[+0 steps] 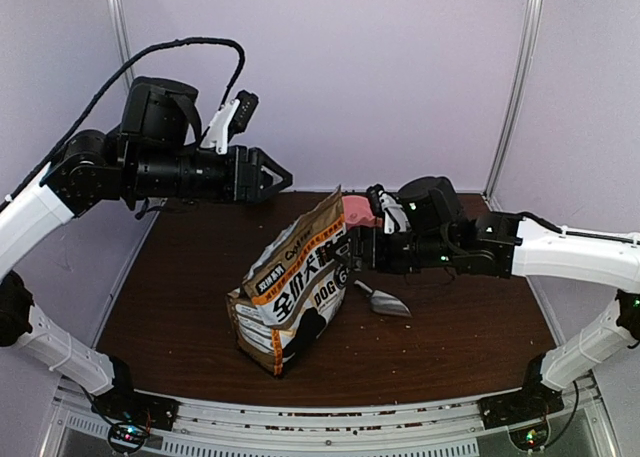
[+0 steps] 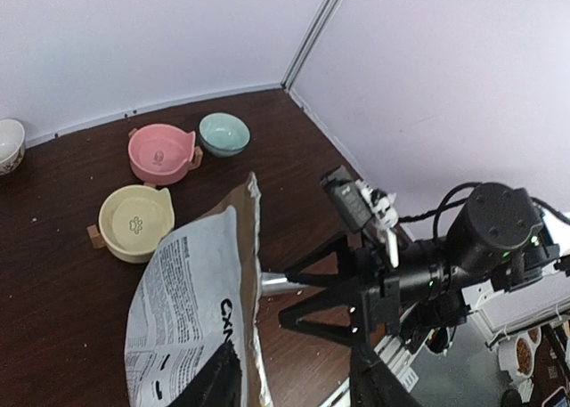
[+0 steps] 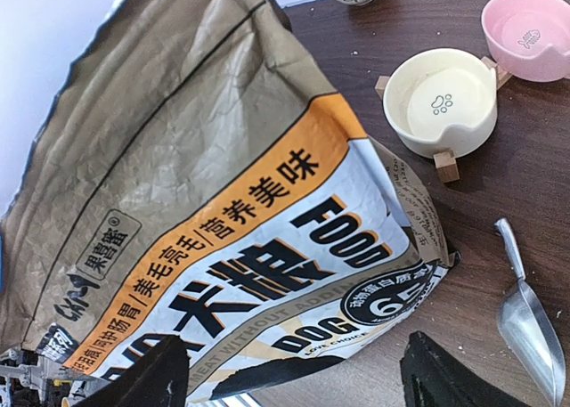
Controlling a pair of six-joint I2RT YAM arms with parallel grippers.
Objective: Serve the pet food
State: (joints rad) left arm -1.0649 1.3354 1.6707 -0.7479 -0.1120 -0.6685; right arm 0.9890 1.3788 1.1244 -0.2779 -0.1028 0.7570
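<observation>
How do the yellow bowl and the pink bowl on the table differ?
Colour: the yellow bowl is pale cream-yellow, while the pink bowl is pink.
Picture inside: the yellow bowl has a paw print and the pink bowl has a small fish.
Place: the yellow bowl sits closer to the food bag, with the pink bowl beyond it.
Both are round, look empty and rest on small wooden feet.

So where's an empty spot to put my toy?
Bare dark wooden table lies left of the big printed dog food bag, and near the front edge right of it. Crowded: behind the bag by the pink bowl, cream bowl, teal bowl, and around the silver metal scoop.
</observation>
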